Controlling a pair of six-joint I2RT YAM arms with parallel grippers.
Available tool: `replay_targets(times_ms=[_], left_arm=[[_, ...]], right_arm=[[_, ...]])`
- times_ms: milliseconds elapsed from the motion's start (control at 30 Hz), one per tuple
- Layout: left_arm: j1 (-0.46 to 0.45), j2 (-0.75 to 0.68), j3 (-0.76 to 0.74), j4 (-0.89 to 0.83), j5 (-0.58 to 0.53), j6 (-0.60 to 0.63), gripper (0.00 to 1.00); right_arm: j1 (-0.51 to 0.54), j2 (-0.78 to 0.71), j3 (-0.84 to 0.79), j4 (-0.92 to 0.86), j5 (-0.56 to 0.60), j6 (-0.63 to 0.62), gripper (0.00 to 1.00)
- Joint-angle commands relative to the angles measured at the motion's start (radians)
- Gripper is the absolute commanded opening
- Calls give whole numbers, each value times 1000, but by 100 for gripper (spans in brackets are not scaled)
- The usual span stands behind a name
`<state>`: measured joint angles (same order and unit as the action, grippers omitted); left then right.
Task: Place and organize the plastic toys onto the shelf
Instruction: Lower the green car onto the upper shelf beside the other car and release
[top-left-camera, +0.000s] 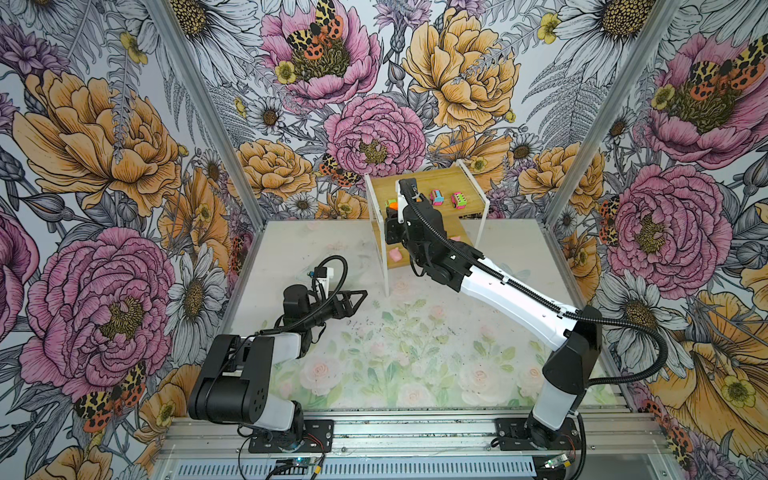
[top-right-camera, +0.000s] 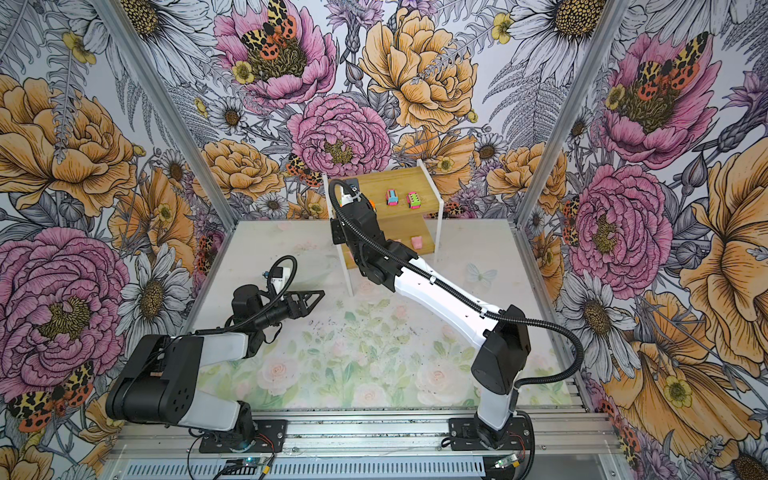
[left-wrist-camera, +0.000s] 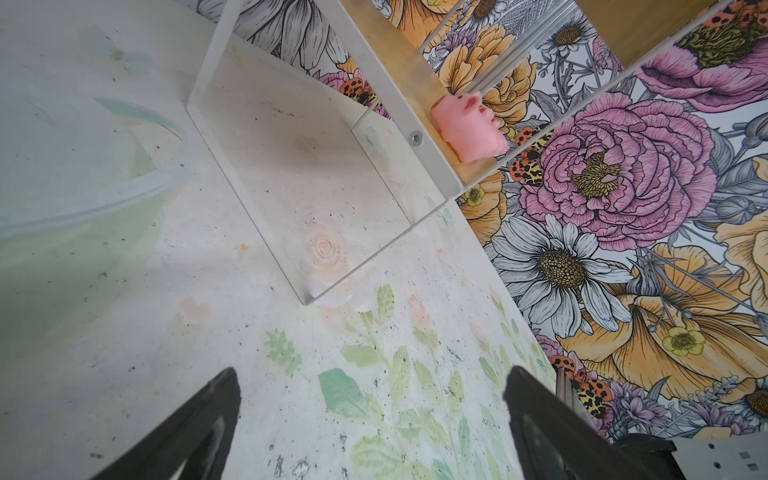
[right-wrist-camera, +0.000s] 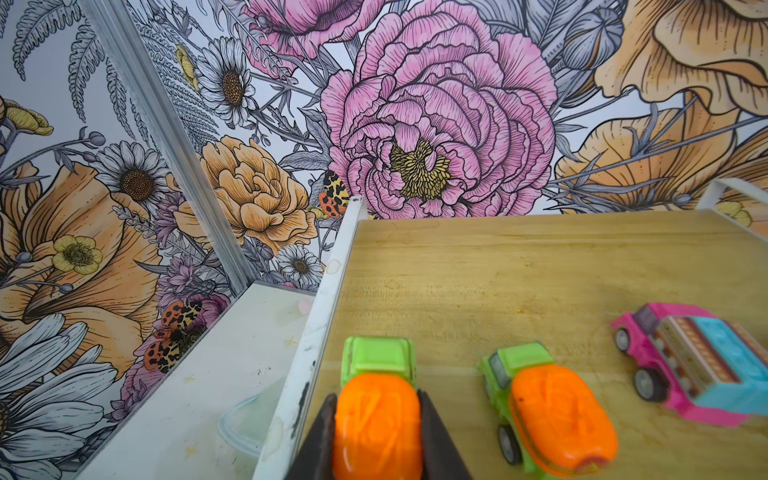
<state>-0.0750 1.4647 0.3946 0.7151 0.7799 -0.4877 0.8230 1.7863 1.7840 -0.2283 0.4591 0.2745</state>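
We pinch orange car (right-wrist-camera: 378, 365) in right gripper (right-wrist-camera: 376, 399), jaws tight on its sides, at left end of shelf (right-wrist-camera: 498, 257) top board. Best set wheels flat, parallel to second car (right-wrist-camera: 552, 407), off the edge, then release. Left gripper (left-wrist-camera: 370, 395) spread wide, empty.

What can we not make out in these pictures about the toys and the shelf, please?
Both top views: the black-and-white right arm hides most of the orange-and-green plastic car in the jaws, its twin, and part of the lower bamboo board, so the pale pink pigs cannot be counted.
Right wrist view: the pink car with a turquoise top is cut by the frame edge; whether the held car touches the upper board is unclear.
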Motion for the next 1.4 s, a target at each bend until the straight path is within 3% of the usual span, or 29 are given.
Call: replay_targets(times_ms=[0, 667, 900, 1367], left_arm=[[-7, 5, 21, 32, 25, 29, 99], [-7, 12, 21, 33, 23, 30, 99], [-7, 13, 20, 33, 19, 31, 99], [-6, 19, 18, 37, 19, 30, 99]], right_arm=[[-5, 19, 39, -1, 29, 17, 19], [-6, 43, 57, -1, 79, 33, 21], [-6, 51, 61, -4, 73, 37, 31], [-7, 53, 61, -6, 27, 50, 29]])
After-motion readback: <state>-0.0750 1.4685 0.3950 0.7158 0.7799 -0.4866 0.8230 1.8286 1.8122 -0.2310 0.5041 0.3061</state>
